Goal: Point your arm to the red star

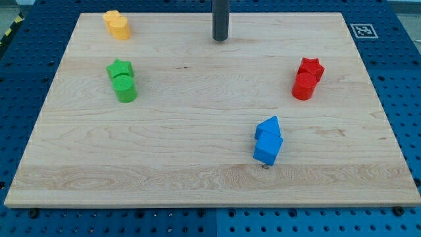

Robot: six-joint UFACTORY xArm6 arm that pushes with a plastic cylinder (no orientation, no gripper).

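On the table [197,178], your red star [312,67] sits on the view's right side, touching a red cylinder [303,87] just below it. My tip [220,39], near the top centre, has no claw; the star lies rightward and slightly down.

Bright, even light; sharp, faint shadows

My tip [220,39] stands upright near the top edge of the wooden surface [197,131], touching no block. Right of and below it: red star [312,68], touching a red cylinder [303,86]. Further below: two blue blocks [268,141] in contact. Left of it: yellow block [117,25], green star [120,68] touching a green cylinder [125,88].
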